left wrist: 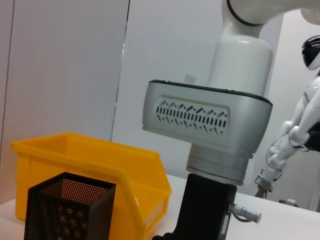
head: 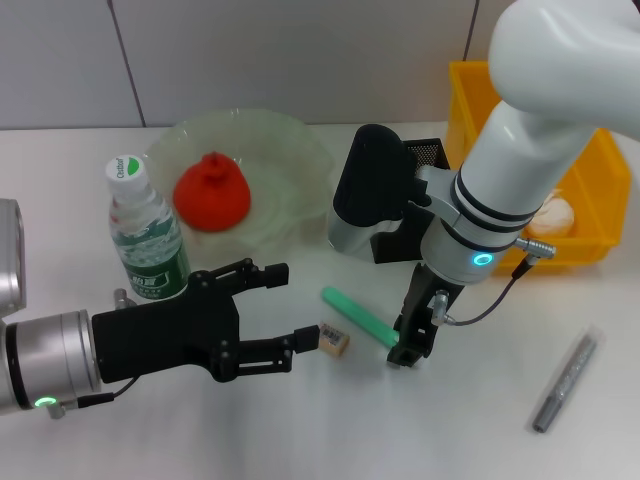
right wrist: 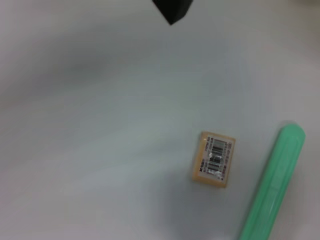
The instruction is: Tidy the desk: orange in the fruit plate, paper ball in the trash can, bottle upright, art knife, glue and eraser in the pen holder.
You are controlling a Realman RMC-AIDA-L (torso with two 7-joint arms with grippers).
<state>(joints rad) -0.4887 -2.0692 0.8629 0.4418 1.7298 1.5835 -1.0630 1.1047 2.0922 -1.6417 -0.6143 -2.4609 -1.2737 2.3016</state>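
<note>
Eraser [head: 334,340] flat on desk [head: 300,430], barcode label up, just beside green art knife [head: 360,317]. Left gripper [head: 290,310] held well above desk, jaws open, lower fingertip near eraser in head view. Right gripper [head: 412,340] pointing down at knife's far end; jaw state unclear. Orange [head: 211,193] in fruit plate [head: 290,150]; bottle [head: 145,232] upright.

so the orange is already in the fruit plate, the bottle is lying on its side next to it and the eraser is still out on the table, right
Not quite: the bottle is standing upright beside the fruit plate, cap up, not lying on its side; the head view shows this. The rest holds: the orange sits in the plate and the eraser lies on the table, lower than the tip of the left end effector.
</note>
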